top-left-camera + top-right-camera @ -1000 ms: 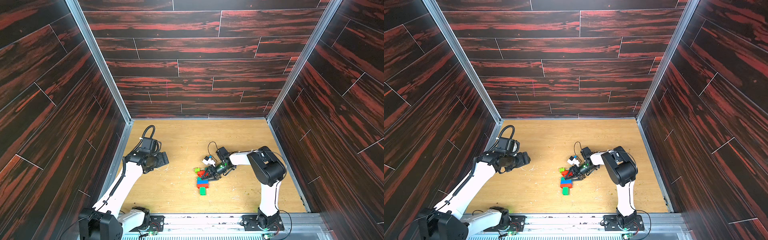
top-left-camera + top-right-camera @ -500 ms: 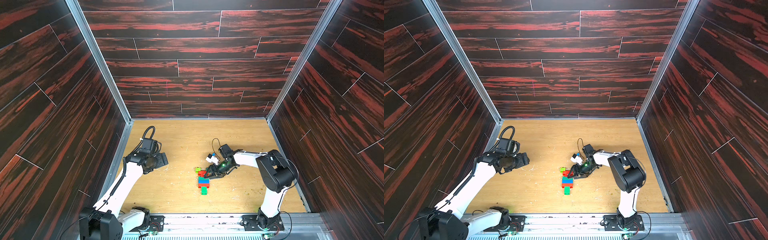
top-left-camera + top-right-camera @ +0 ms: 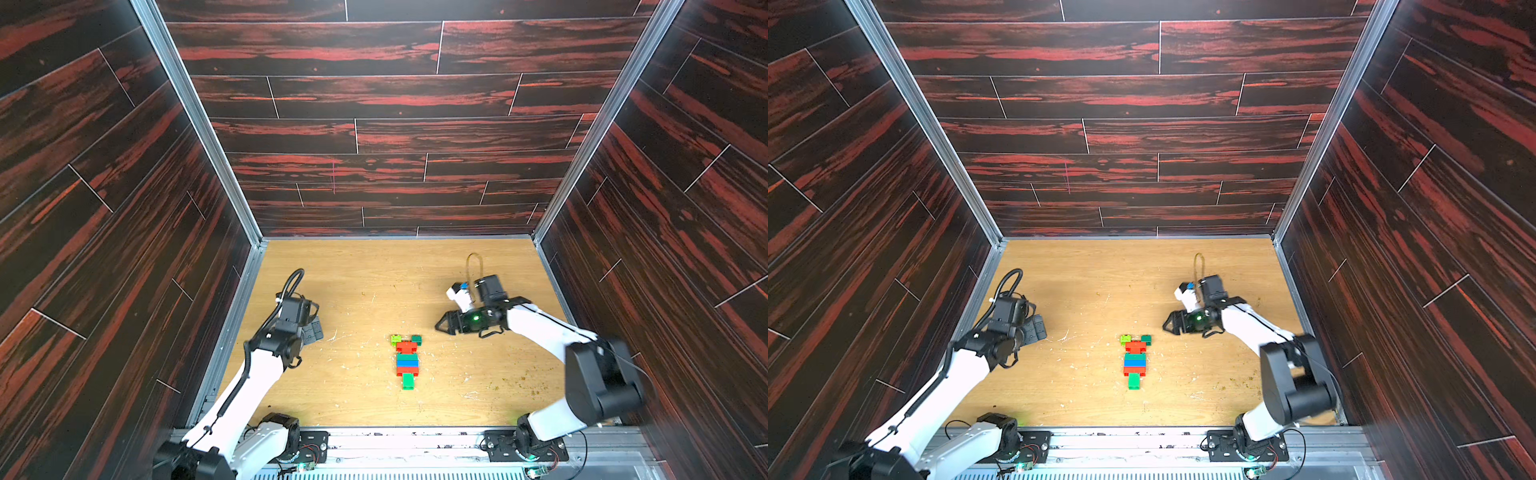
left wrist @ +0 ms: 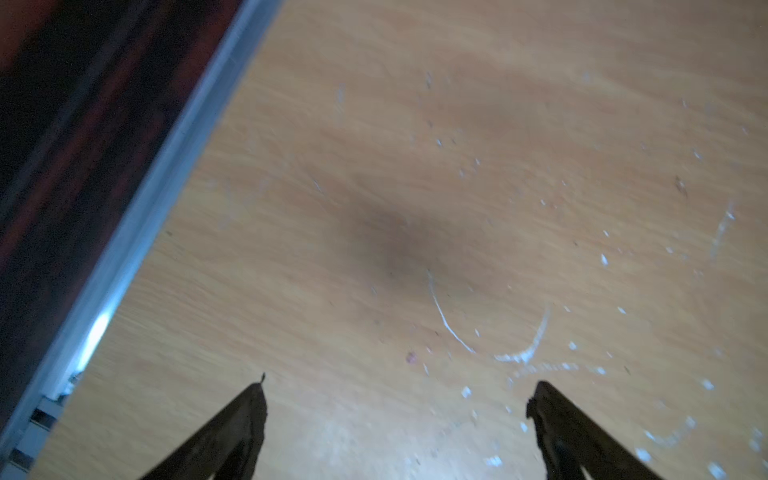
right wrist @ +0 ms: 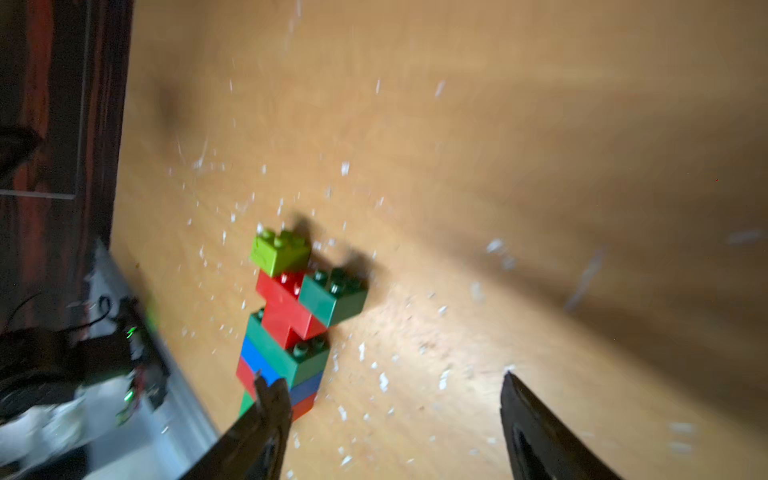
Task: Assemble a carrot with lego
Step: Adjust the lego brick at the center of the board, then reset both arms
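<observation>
Right gripper [image 3: 441,325] first: in both top views it hangs above the pale wooden tabletop [image 3: 374,282] with its black jaws spread and nothing between them, just beyond the wide end of the carrot [image 3: 406,359]. The carrot is a flat-lying row of joined plastic lego bricks: lime and dark green squares at that end, then red, teal, blue and red bands, and a small green tip pointing toward my bases. It lies mid-table between my two arms, touched by neither. My left gripper [image 3: 1037,328] is moving well apart, near the wall on its own side, I judge to leave the work area free.

From the left wrist, its jaws stand wide over bare scratched wood; no brick shows.

From the right wrist, the carrot [image 5: 286,328] lies on the wood with none of it between my spread jaws, every brick apparently seated. I judge the build finished, so an empty grip suits.
</observation>
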Motion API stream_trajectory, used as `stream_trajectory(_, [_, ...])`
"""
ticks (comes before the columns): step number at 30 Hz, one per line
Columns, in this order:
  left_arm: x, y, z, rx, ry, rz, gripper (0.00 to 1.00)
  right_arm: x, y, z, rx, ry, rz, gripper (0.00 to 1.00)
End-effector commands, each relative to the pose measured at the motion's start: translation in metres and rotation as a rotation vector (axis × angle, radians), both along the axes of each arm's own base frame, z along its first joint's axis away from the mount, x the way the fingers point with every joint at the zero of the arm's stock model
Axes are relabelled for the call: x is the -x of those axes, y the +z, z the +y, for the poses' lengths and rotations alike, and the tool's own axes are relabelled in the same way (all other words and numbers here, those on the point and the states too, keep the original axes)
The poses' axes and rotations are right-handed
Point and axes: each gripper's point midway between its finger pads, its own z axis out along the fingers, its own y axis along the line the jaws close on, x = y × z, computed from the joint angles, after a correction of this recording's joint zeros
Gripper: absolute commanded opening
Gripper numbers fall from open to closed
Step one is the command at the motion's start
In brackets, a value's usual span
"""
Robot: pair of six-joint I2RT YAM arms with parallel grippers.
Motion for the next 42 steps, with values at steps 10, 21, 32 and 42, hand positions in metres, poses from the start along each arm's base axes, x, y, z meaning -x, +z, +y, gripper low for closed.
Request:
stream_trajectory(10, [-0.043,0.025,0.038,-0.282,0.052,-0.415,1.0,-0.071,0.017,-0.131,0.178,-0.352,-0.507,0.84])
stream_trajectory(21, [-0.069,0.007,0.045,-0.315,0.089,-0.508,1.0,-0.087,0.028,-0.154,0.181,-0.433,-0.817,0.84])
stream_trajectory(32, [-0.089,-0.008,0.042,-0.313,0.053,-0.54,1.0,-0.066,0.035,-0.162,0.139,-0.489,-0.97,0.85])
stream_trajectory(42, [-0.091,-0.011,0.044,-0.307,0.06,-0.539,1.0,-0.058,0.033,-0.162,0.135,-0.494,-1.017,0.94])
